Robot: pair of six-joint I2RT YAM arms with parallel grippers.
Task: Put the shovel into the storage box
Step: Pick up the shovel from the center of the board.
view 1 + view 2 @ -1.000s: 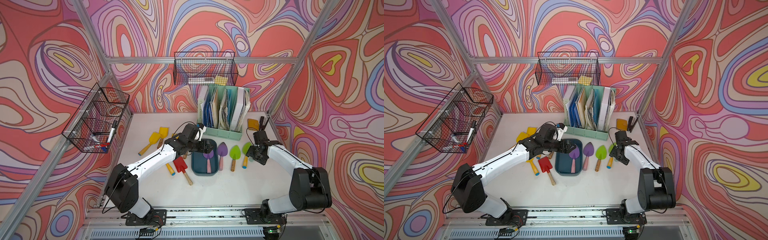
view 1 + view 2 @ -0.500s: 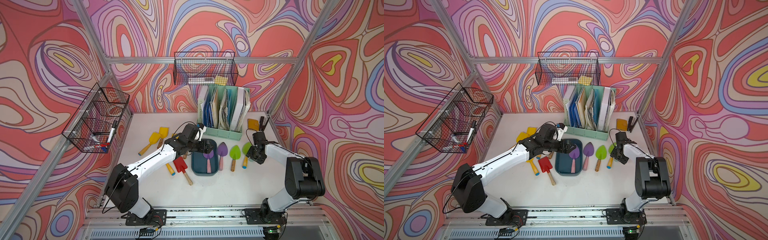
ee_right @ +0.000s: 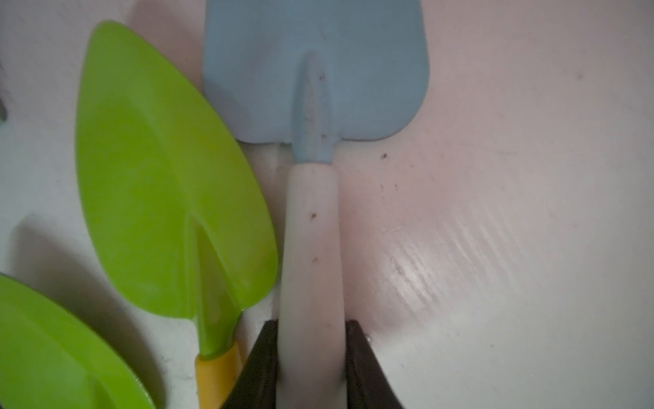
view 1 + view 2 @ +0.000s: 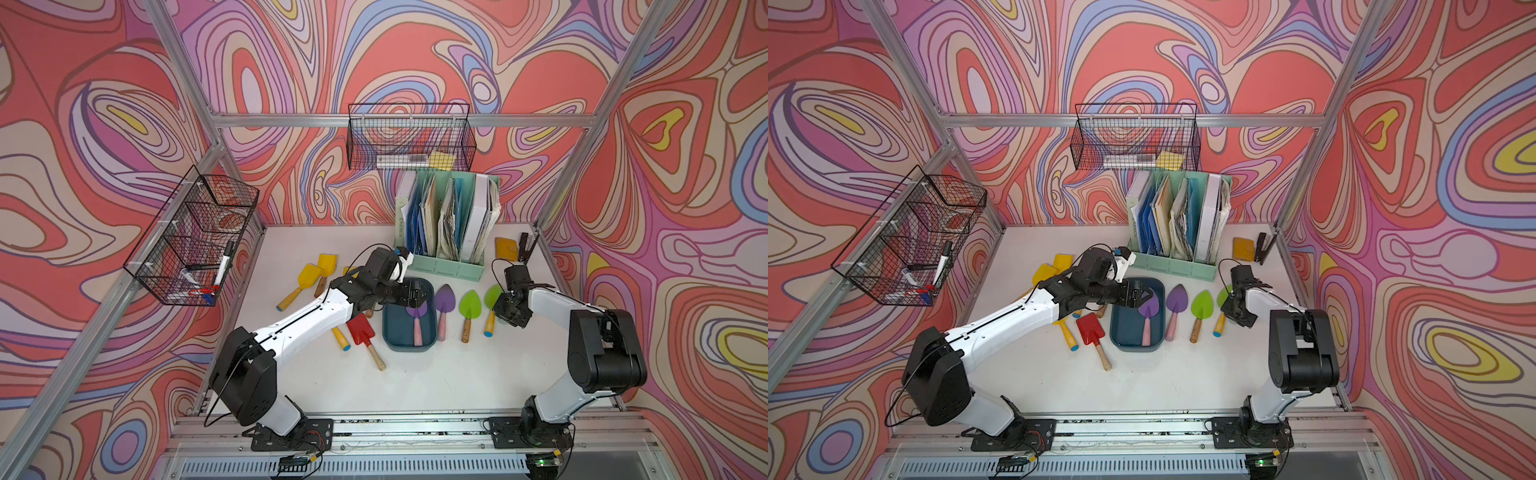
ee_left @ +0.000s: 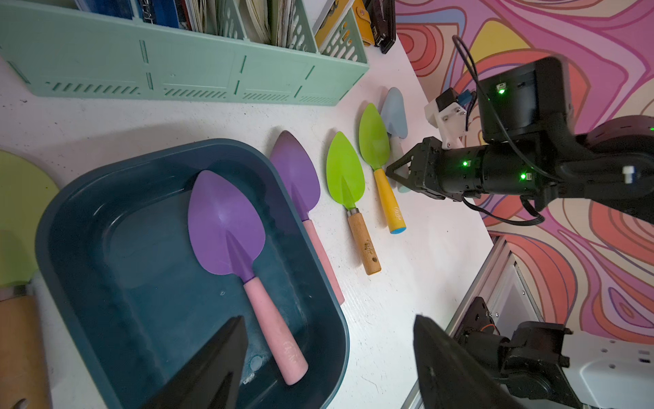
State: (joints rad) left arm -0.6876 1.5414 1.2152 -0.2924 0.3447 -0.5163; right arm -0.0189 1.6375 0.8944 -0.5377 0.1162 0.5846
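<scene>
Right wrist view: my right gripper pinches the white handle of the one pale blue plastic shovel, fingers pressed against both sides, well apart from the dark teal plastic storage box. Two purple pointed shovels: one purple shovel inside the box, the other purple shovel just beside it. Two lime green pointed shovels lie between, the wooden-handled shovel and the yellow-handled shovel. My left gripper hangs spread above the box, holding nothing.

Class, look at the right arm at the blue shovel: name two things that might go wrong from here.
The yellow-handled green shovel lies close beside the blue shovel, so the fingers of the right gripper may drag it. The left gripper hangs open over the storage box, likely blocking the drop.
</scene>
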